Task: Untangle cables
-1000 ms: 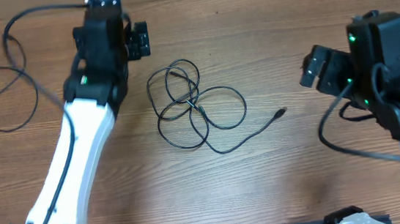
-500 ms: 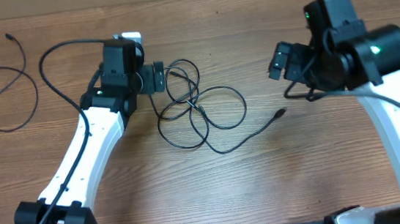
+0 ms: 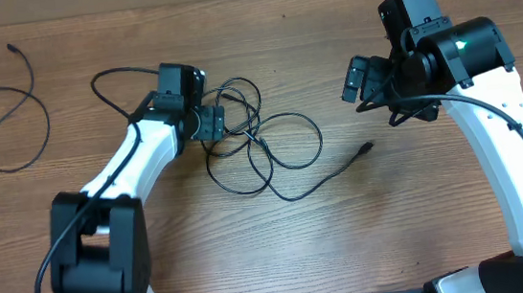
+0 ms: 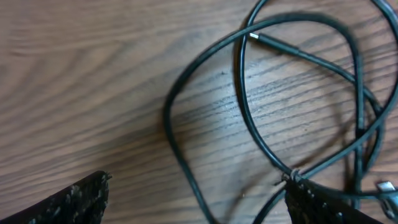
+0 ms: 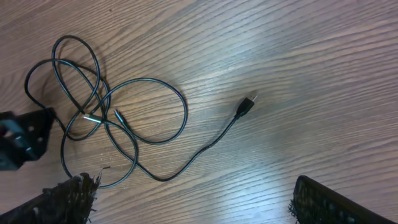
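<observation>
One thin black cable (image 3: 46, 121) lies apart on its own; knotted black cable bundle (image 3: 259, 145) not yet undone. L jaws open, R jaws open, both empty.

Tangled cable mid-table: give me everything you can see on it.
The tangle is thin black cord, rubbery-looking, lying flat on the wood table in several overlapping loops. One tail runs right to a small plug, lying free. A silvery tip shows inside the loops. The open left gripper straddles its left loop; contact unclear.

Soft, even light; left wrist view slightly blurs the cables (image 4: 166, 118).
</observation>
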Motion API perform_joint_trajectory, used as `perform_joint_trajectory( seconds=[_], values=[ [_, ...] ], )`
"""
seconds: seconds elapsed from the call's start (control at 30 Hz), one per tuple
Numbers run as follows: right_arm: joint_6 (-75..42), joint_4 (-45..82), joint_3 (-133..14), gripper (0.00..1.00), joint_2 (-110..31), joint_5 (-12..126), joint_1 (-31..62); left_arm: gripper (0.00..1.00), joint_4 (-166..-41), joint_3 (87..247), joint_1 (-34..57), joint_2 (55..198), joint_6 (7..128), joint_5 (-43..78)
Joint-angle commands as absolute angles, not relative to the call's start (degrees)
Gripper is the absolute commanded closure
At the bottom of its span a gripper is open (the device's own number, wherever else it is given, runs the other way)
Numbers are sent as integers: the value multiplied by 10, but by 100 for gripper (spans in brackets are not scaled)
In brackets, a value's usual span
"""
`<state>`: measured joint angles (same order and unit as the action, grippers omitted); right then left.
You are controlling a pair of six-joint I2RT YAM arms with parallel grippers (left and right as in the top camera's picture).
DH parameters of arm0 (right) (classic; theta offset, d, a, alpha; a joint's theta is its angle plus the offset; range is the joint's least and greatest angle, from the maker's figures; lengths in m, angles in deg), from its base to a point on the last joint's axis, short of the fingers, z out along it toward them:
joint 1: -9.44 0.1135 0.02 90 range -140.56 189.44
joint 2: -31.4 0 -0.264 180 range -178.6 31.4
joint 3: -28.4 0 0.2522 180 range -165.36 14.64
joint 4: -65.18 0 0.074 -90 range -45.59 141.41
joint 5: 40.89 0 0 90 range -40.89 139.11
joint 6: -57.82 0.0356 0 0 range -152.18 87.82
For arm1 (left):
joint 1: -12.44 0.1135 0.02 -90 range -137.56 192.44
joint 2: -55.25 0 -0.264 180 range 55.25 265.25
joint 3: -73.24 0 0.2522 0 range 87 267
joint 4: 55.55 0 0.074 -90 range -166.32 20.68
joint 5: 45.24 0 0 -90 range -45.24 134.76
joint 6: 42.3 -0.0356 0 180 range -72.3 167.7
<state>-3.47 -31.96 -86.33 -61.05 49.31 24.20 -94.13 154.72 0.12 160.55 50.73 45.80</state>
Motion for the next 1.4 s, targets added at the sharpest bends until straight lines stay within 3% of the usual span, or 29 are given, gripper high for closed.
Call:
perform_joint_trajectory(
  seconds=[0.0, 0.1, 0.3, 0.37, 0.4, 0.47, 0.5, 0.77, 0.97, 1.37],
  values=[
    [-30, -314, -866, 0, -609, 497, 244, 11, -911, 1549, 4, 1639, 520, 437],
    [-30, -315, -866, 0, -609, 497, 244, 12, -888, 1549, 4, 1659, 520, 440],
    [-30, -315, -866, 0, -609, 497, 244, 28, -830, 1549, 4, 1706, 520, 458],
    [-30, -314, -866, 0, -609, 497, 244, 53, -823, 1549, 4, 1719, 520, 458],
    [-30, -315, -866, 0, -609, 497, 244, 61, -823, 1549, 4, 1722, 520, 458],
    [-30, -315, -866, 0, -609, 497, 244, 88, -824, 1551, 4, 1720, 520, 458],
    [-30, -314, -866, 0, -609, 497, 244, 96, -827, 1555, 4, 1716, 520, 458],
    [-30, -304, -866, 0, -609, 501, 244, 96, -972, 1642, 4, 1617, 520, 457],
    [-30, -290, -866, 0, -614, 577, 245, 96, -1099, 1737, 4, 1502, 520, 380],
    [-25, -257, -845, 0, -627, 658, 282, 96, -1070, 1765, 4, 1341, 586, 263]
  ],
)
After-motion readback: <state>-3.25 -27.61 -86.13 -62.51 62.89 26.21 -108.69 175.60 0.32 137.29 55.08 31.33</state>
